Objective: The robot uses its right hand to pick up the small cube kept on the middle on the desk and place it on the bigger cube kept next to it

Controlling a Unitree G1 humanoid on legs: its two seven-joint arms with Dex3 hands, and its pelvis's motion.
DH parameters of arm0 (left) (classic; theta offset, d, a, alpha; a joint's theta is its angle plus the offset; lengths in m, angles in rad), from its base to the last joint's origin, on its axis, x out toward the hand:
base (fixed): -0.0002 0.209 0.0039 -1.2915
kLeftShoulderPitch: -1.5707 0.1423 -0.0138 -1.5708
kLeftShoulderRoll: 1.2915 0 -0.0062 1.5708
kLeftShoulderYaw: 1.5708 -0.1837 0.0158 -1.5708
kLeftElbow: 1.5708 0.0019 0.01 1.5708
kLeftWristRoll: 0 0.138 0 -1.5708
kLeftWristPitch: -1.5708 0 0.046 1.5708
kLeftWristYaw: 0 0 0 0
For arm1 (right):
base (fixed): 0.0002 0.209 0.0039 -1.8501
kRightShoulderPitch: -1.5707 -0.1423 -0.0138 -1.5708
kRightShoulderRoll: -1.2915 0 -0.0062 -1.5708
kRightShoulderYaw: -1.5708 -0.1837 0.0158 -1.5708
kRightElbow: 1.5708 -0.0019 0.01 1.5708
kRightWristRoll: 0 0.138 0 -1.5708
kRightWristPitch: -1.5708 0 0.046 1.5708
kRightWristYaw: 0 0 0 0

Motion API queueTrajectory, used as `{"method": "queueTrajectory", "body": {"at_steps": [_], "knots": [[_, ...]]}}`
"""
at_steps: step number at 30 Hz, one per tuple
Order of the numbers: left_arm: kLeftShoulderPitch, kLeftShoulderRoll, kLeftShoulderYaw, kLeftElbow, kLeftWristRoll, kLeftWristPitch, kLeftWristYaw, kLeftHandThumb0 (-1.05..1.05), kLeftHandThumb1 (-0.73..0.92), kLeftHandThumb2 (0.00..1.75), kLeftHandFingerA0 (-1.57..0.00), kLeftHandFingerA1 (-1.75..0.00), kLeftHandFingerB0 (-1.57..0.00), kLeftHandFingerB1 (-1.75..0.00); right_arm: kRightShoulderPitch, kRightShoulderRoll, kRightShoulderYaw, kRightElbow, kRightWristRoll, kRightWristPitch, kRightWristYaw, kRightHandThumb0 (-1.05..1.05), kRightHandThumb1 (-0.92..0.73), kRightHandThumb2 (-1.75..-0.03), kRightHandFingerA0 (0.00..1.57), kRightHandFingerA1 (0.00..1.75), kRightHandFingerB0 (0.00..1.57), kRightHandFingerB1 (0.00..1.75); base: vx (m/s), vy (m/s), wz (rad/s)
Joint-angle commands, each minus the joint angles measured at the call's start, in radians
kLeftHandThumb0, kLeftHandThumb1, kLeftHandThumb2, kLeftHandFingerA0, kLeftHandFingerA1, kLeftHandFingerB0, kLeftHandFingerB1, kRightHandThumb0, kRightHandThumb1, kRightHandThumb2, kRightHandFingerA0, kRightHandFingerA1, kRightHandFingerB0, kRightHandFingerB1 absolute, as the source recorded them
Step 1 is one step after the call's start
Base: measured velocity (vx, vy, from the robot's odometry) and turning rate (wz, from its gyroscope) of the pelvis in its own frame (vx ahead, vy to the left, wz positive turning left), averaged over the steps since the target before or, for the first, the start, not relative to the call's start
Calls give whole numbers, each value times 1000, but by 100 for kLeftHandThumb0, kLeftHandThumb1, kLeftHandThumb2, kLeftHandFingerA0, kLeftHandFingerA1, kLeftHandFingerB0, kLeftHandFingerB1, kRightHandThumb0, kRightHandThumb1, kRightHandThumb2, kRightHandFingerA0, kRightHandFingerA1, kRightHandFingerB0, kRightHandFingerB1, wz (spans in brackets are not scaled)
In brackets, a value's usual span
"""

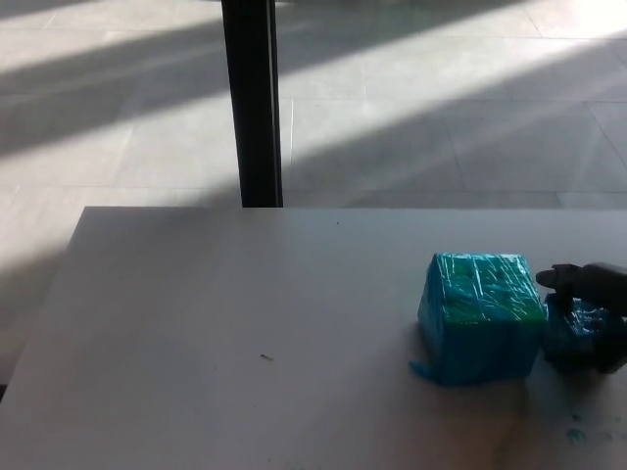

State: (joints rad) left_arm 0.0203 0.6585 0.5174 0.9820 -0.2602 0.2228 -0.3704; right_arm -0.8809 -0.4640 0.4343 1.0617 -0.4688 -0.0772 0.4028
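Note:
The bigger cube [482, 315], wrapped in blue-green tape, stands on the white desk [245, 333] at the right. Just to its right sits the small blue cube [576, 323], on the desk and mostly covered. My right hand [591, 311] comes in from the right edge with its black fingers [560, 278] open over the top and sides of the small cube, touching it. The cube still rests on the desk surface. My left hand does not show.
A black vertical post [252, 103] rises behind the desk's far edge. Beyond lies a tiled floor [441, 117] with bands of sunlight. Small green flecks [578, 429] lie on the desk near the front right.

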Motion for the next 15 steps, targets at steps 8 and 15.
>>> {"method": "queueTrajectory", "body": {"at_steps": [8, 15], "knots": [[18, 16, 3, -23, -3, -3, 2, -90, 76, 120, -36, -59, -24, -48, -2, -98, 102, -4, -103, 19, 107, -7, -51, -63, 11, 73, 42, 35, 0, 0, 0], [19, 12, 4, -22, -7, -4, 1, -92, 92, 75, -32, -47, -34, -40, 39, -121, 177, -6, -188, 65, -2, -12, -62, -72, 6, 73, 30, 36, 0, 0, 0]]}}
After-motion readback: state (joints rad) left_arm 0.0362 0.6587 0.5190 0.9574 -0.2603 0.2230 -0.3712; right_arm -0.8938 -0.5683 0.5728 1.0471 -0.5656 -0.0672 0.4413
